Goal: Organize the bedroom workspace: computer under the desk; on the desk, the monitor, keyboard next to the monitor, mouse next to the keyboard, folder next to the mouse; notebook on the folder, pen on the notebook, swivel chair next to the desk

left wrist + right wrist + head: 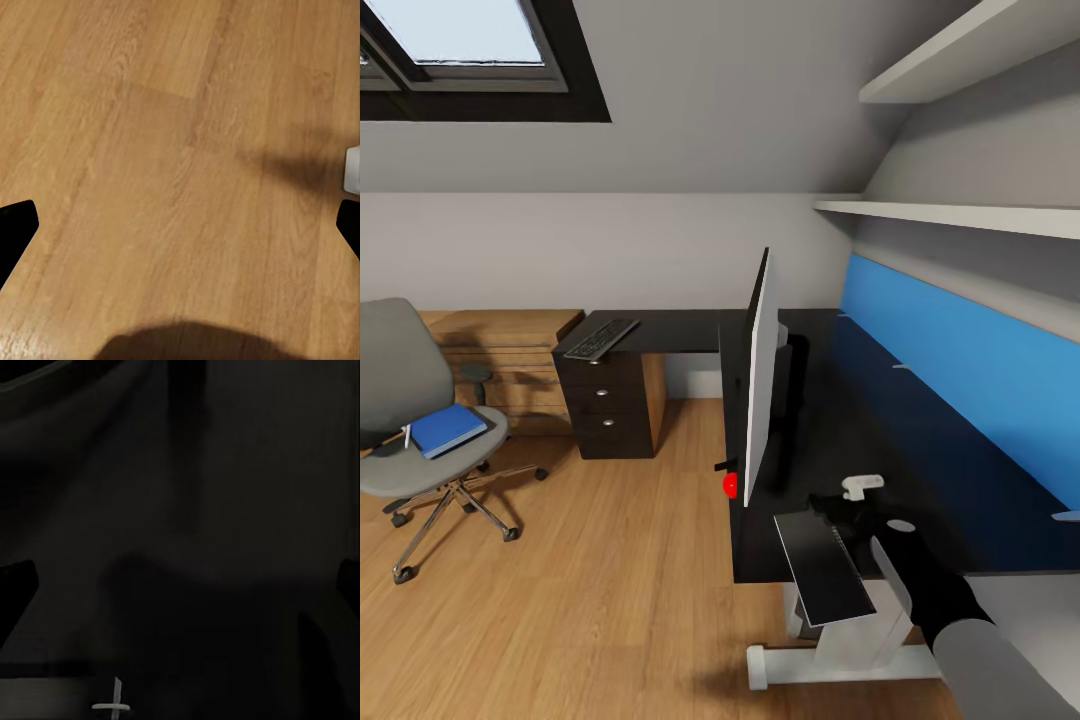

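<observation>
Right end effector [847,512] over the bench [920,470] behind the monitor [758,385], spread wide, holding nothing. Left end effector [180,225] wide above the floor [172,150]. Keyboard [601,338] at the bench's far end; folder [448,430] on the swivel chair [405,400], awaiting transfer.

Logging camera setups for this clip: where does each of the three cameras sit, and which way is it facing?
Head view: high on the robot, looking forward and down at the desk, monitor and swivel chair; the right arm shows.
Left wrist view: on the left arm, aimed down at the wood floor; dark fingertips at both edges.
Right wrist view: on the right arm, facing the black desktop up close; fingertips at the edges.
Shared: the floor in head and left wrist views; the desktop in head and right wrist views.
</observation>
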Available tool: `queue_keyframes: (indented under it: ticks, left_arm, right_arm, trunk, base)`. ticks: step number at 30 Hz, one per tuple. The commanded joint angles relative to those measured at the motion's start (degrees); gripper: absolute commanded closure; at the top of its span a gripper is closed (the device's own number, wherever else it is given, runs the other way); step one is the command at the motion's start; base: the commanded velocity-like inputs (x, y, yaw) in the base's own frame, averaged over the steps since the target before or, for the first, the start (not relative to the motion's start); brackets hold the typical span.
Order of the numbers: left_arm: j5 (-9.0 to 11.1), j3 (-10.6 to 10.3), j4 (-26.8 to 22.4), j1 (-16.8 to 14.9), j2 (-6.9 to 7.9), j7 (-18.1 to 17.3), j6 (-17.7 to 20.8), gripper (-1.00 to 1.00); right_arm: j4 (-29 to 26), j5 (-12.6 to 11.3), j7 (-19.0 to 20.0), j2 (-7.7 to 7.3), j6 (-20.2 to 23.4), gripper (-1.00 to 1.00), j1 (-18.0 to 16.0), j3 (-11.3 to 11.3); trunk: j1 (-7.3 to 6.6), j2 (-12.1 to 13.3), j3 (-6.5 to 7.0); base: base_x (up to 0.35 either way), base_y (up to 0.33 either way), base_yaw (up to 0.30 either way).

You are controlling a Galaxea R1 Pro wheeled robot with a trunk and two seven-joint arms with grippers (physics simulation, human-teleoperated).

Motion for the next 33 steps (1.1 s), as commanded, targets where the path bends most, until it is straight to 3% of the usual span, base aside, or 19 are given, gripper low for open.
queue_keyframes:
  ticks: [1, 8, 14, 25, 33]
  left_arm:
    - [0.03, -0.14, 0.02, -0.03, -0.01, 0.27, -0.18, -1.0]
    - [0.02, -0.12, 0.01, -0.03, 0.04, 0.27, -0.16, -1.0]
    - [0.02, -0.07, 0.03, -0.03, 0.01, 0.28, -0.15, -1.0]
    - [0.06, -0.05, 0.01, -0.03, 0.07, 0.28, -0.15, -1.0]
    - [0.13, -0.05, 0.07, -0.03, 0.08, 0.28, -0.15, -1.0]
  right_arm:
    - [-0.3, -0.4, -0.02, -0.06, 0.33, -1.0, -0.02, -0.3]
    - [-2.71, -0.8, 0.04, 0.02, 0.47, -1.0, -0.02, -5.65]
    - [-4.15, -3.8, 0.12, -0.22, 0.52, -1.0, -0.02, -7.87]
    - [-9.97, -6.6, 0.39, -1.14, 0.99, -1.0, 0.75, -8.52]
    - [-18.32, -8.76, 0.5, -1.49, 2.87, -1.0, 5.8, -9.14]
  trunk:
    - [0.0, -0.03, -0.06]
    - [0.0, -0.03, -0.06]
    - [0.0, -0.03, -0.06]
    - [0.0, -0.03, -0.06]
    - [0.0, -0.03, -0.06]
  base:
    - [0.0, 0.0, 0.0]
    - [0.0, 0.0, 0.0]
    - [0.0, 0.0, 0.0]
    - [-0.058, 0.0, 0.0]
    - [-0.283, 0.0, 0.0]
